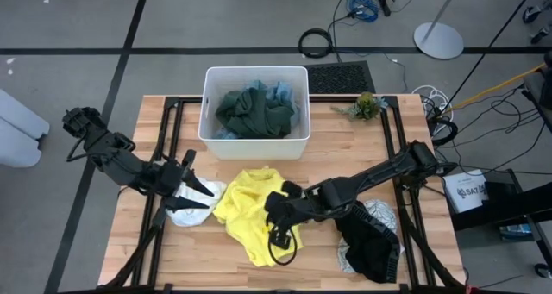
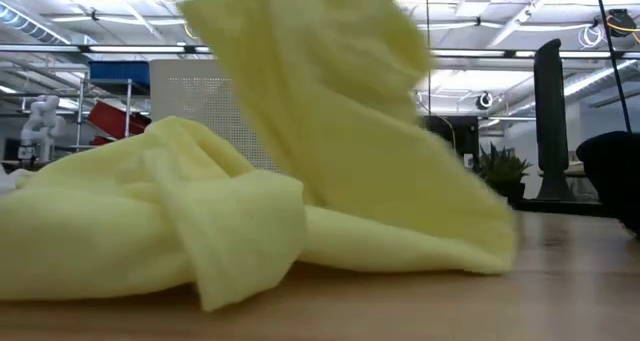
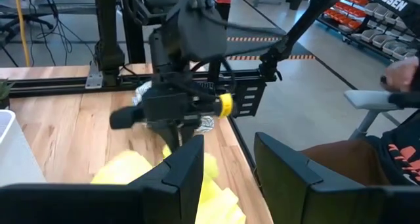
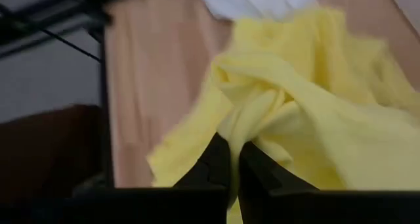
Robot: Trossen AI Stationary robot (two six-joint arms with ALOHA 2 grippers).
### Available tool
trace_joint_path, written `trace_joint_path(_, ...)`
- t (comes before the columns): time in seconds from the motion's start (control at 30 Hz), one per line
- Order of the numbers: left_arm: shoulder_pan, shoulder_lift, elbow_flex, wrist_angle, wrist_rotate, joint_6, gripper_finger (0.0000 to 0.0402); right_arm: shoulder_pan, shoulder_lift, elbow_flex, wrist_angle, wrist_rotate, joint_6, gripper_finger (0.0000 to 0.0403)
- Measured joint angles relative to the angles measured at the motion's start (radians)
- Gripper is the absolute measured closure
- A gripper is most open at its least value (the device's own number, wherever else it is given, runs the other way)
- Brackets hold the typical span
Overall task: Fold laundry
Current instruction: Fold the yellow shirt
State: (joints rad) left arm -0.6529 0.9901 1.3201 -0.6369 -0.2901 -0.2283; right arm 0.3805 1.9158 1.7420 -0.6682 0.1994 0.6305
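The bright yellow garment [image 1: 246, 212] lies crumpled on the middle of the wooden table. Part of it is drawn up in a peak [image 2: 320, 91], and the rest is spread on the wood. My right gripper [image 4: 235, 150] is shut on that raised part and reaches in from the table's right side [image 1: 280, 209]. My left gripper [image 1: 200, 196] hangs open at the garment's left, above a small white cloth [image 1: 188, 213]. Nothing is between its fingers [image 3: 226, 168]. Dark green and light blue garments [image 1: 256, 111] lie in the white tub. My right gripper pinches a gathered bunch of folds of the yellow garment [image 4: 252, 122] between its two fingers. The fingers slant down from the table's right side. The cloth rises from the table to the fingers, and its lower part [image 2: 150, 221] lies in a heap on the wood.
The white tub [image 1: 255, 69] stands at the far middle of the table. A black garment [image 1: 371, 251] and a grey-white patterned cloth [image 1: 379, 215] lie near the right front corner. A small plant [image 1: 366, 106] sits at the far right. A person [image 3: 394, 132] sits beyond the table's front edge.
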Motion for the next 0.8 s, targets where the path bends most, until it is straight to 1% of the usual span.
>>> trace_joint_path(0.07,0.0,0.0,0.0,0.0,0.0,0.0,0.0259,-0.003,0.017,0.0,0.091,-0.018,-0.037,0.0403)
trace_joint_path(0.17,-0.003,0.0,0.0,0.0,0.0,0.0,0.0259,-0.004,0.064,0.0,0.176,-0.035,-0.064,0.0403)
trace_joint_path(0.27,-0.003,0.0,0.0,-0.001,0.0,-0.001,0.0259,-0.014,0.131,0.0,0.213,-0.101,-0.067,0.0402)
trace_joint_path(0.37,-0.003,0.001,0.0,-0.001,0.0,-0.001,0.0259,-0.027,0.194,0.0,0.229,-0.144,-0.063,0.0391)
trace_joint_path(0.53,-0.003,0.001,0.0,-0.002,0.001,0.0,0.0259,-0.053,0.27,0.0,0.241,-0.174,-0.003,0.0355)
trace_joint_path(0.7,-0.003,0.001,0.0,-0.008,0.001,0.0,0.0259,-0.063,0.309,0.0,0.256,-0.273,0.013,0.0298)
trace_joint_path(0.8,-0.002,0.001,-0.001,-0.008,0.001,0.0,0.0259,-0.061,0.31,0.0,0.262,-0.337,-0.024,0.0259)
